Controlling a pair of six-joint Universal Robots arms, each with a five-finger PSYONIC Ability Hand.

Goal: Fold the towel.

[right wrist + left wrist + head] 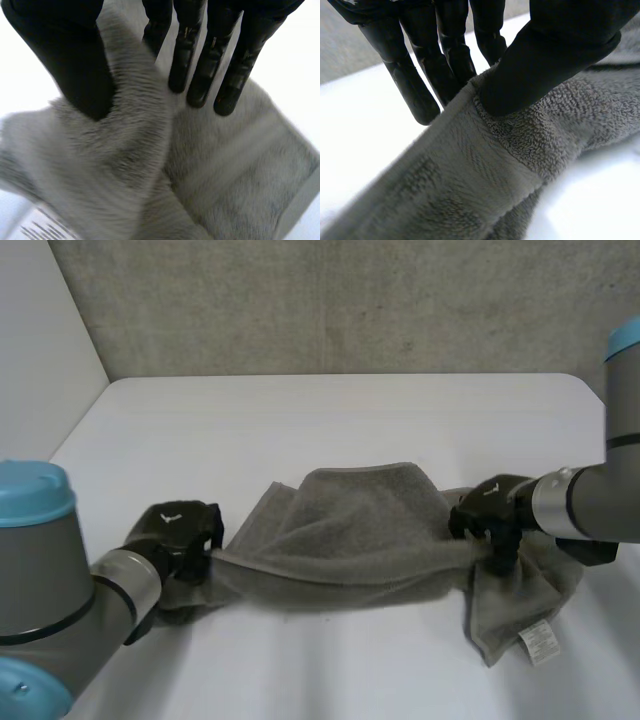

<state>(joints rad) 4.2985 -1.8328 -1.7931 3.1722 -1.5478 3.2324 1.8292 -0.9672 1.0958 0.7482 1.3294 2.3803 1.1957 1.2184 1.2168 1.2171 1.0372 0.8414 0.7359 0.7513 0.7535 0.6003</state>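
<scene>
A grey towel [350, 530] lies crumpled across the near middle of the white table [330, 420], pulled into a low band between my two hands. My left hand [175, 530] is shut on the towel's left end. In the left wrist view its thumb [555, 55] presses the hemmed edge [485, 190] against the fingers [410, 85]. My right hand [490, 510] is at the towel's right end. In the right wrist view a ridge of cloth [130, 125] runs up between its thumb [75, 55] and straight fingers [200, 75]. The rest of that end [240, 170] lies flat under the fingertips.
A white care label [537, 642] shows at the towel's near right corner, also beside my right thumb [45, 227]. A grey wall [350, 300] rises behind the table's far edge. Bare table stretches between the towel and that wall.
</scene>
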